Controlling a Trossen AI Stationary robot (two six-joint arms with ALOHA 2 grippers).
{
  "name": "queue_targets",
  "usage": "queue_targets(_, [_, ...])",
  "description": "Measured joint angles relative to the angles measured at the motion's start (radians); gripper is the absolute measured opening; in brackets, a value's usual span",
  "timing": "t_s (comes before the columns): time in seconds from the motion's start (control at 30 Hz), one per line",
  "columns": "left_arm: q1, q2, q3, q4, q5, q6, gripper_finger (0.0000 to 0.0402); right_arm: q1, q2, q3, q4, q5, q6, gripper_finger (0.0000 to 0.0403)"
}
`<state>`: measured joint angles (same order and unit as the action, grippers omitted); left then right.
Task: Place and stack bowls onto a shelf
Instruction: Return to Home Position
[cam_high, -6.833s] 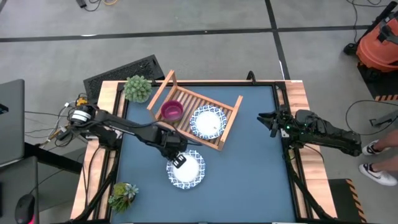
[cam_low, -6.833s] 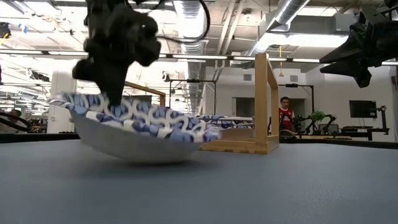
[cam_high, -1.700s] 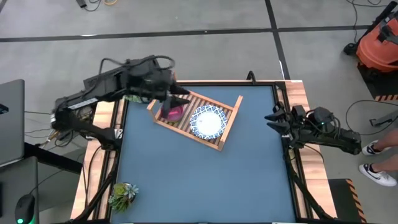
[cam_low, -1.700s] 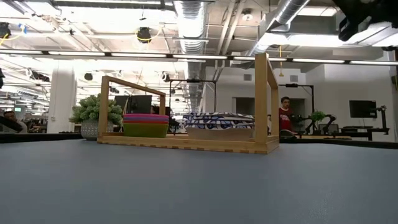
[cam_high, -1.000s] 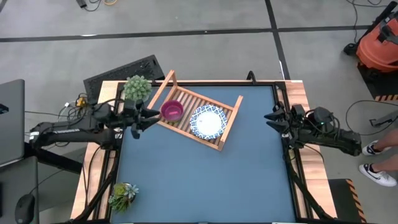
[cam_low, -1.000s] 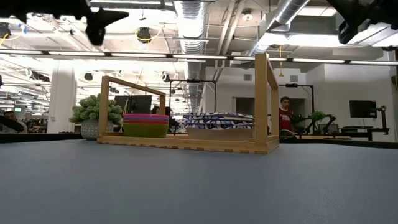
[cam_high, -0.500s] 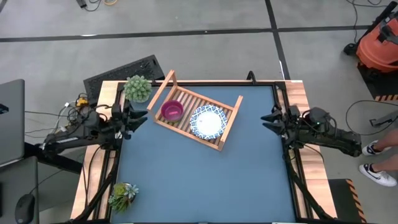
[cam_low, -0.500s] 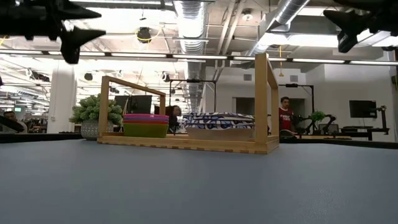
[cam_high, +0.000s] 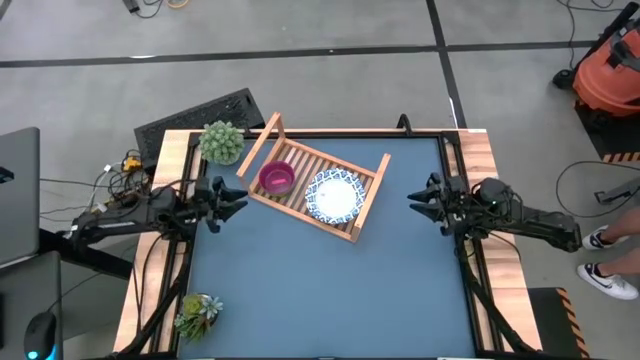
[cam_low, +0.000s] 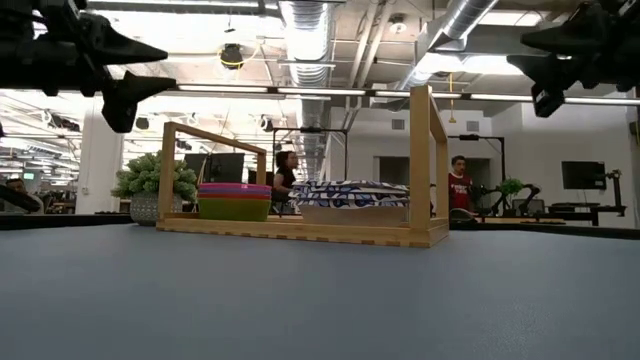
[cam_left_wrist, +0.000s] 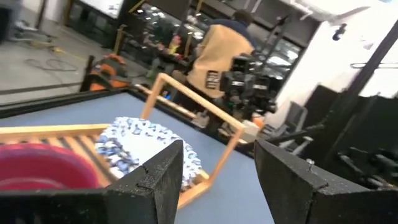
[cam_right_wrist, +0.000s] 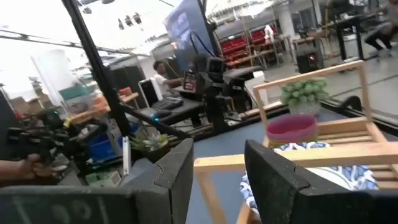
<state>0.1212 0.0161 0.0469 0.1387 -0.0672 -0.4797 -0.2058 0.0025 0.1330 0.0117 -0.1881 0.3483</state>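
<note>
Shelf (cam_high: 372, 195), plants (cam_high: 221, 141) on blue table (cam_high: 320, 290)

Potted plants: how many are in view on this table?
2. One potted plant stands beside the left end rail of the shelf; a second plant sits at the left edge of the table, lower in the high view. None appears hidden.

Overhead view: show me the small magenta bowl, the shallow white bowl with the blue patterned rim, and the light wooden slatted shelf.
small magenta bowl (cam_high: 276, 178): high view, its inside.
shallow white bowl with blue patterned rim (cam_high: 335, 196): high view, its centre.
light wooden slatted shelf (cam_high: 311, 160): high view, a bare slat.
</note>
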Motion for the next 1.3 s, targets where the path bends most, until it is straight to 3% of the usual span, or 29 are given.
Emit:
queue_targets(0.3, [-0.107,-0.004,-0.036,0.025,-0.036,0.025,0.018,0.0,0.0,-0.124,0.126,-0.074,0.001,0.0171])
queue_targets(0.7, [-0.214,-0.004,-0.036,0.023,-0.125,0.05,0.018,0.0,0.0,-0.125,0.089,-0.075,-0.043,0.0171])
queue_targets(1.2, [-0.242,-0.004,-0.037,-0.043,-0.124,0.061,0.018,0.0,0.0,-0.126,0.08,-0.075,-0.06,0.0171])
queue_targets(1.3, [-0.242,-0.004,-0.037,-0.055,-0.078,0.085,0.018,0.0,0.0,-0.127,0.075,-0.075,-0.061,0.0171])
